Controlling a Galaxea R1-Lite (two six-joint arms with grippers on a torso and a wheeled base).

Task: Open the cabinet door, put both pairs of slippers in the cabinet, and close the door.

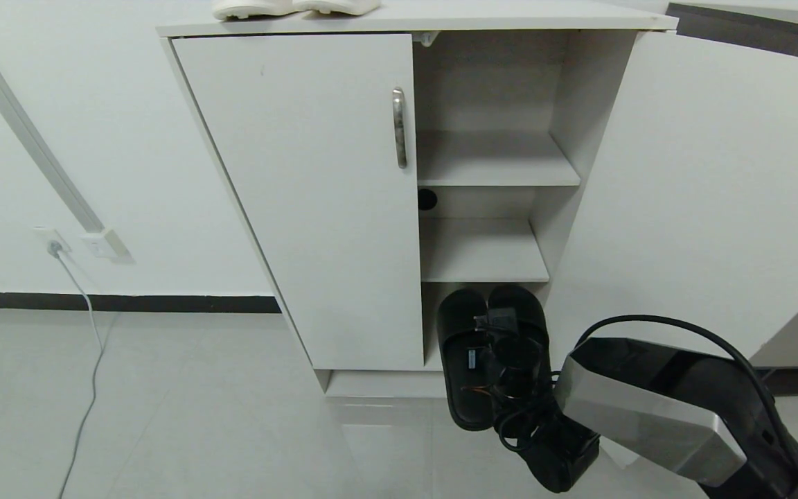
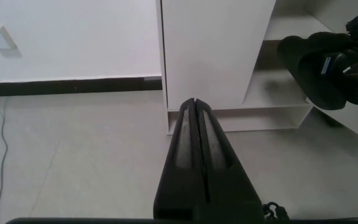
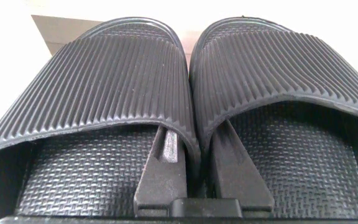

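The cabinet [image 1: 302, 208] is seen from above and in front by the head view, tilted downward from some way off. The left wrist view is aimed low along the left gripper [image 2: 194, 102] toward the cabinet's foot, and the black slippers [image 2: 312, 71] are shared by all three views, being met at very close range, from the heel end, in the right wrist view.

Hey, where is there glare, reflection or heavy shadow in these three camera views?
Head view: the glossy floor mirrors the cabinet base, the door handle shows a bright highlight, and the bottom shelf behind the black slippers is shaded. Left wrist view: even light, a faint shadow on that shelf. Right wrist view: light rakes the ribbed straps, bright white behind.
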